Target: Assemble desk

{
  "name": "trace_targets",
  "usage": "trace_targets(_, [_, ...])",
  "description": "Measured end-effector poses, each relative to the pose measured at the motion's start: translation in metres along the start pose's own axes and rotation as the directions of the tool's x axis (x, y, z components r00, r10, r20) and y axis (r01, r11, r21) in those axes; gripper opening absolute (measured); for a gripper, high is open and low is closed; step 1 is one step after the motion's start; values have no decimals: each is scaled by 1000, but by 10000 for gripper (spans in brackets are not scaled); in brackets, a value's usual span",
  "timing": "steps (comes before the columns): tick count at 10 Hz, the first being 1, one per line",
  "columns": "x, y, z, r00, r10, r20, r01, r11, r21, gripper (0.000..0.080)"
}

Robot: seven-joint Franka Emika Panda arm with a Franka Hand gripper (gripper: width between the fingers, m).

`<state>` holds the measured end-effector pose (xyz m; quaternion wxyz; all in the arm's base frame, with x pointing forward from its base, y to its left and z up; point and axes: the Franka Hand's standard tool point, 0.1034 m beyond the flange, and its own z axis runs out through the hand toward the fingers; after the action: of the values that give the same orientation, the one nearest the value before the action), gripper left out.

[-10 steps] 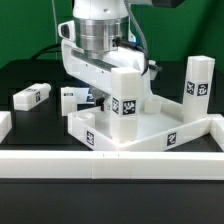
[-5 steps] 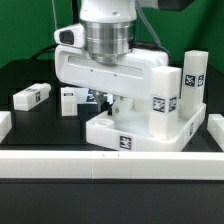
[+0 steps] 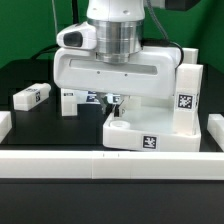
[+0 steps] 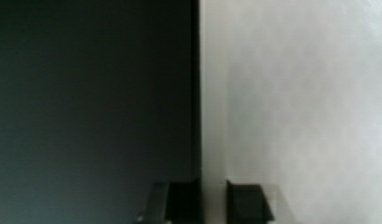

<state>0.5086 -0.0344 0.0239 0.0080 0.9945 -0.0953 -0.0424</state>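
The desk top (image 3: 150, 140) is a white rimmed tray with a square tag on its front wall, lying low on the black table. A tagged block leg (image 3: 187, 95) stands upright on its right end in the exterior view. My gripper (image 3: 113, 101) reaches down onto the tray's left part and is shut on its thin rim. In the wrist view the white wall (image 4: 294, 100) runs between the two dark fingers (image 4: 246, 202), with the gripper (image 4: 209, 202) closed on its edge. Two loose tagged legs (image 3: 32, 96) (image 3: 68, 100) lie on the table at the exterior view's left.
A long low white rail (image 3: 100, 165) runs across the front. Its raised ends stand at the exterior view's left (image 3: 4, 125) and right (image 3: 215, 127). The wide white hand body (image 3: 115, 72) hides what lies behind the tray.
The desk top has turned and slid toward the exterior view's right with my gripper on its rim. The hand has turned with it. The two loose legs have stayed put.
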Motion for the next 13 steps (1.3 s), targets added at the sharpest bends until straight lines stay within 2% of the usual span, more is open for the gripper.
trace_targets(3, [1, 2, 0, 986, -165, 2, 166, 986, -10, 63])
trace_targets(5, [10, 0, 1, 954, -299, 3, 299, 954, -34, 63])
trace_targets(8, [22, -7, -2, 864, -504, 10, 503, 862, -62, 63])
trace_targets(13, [23, -5, -2, 720, -693, 32, 693, 718, -68, 63])
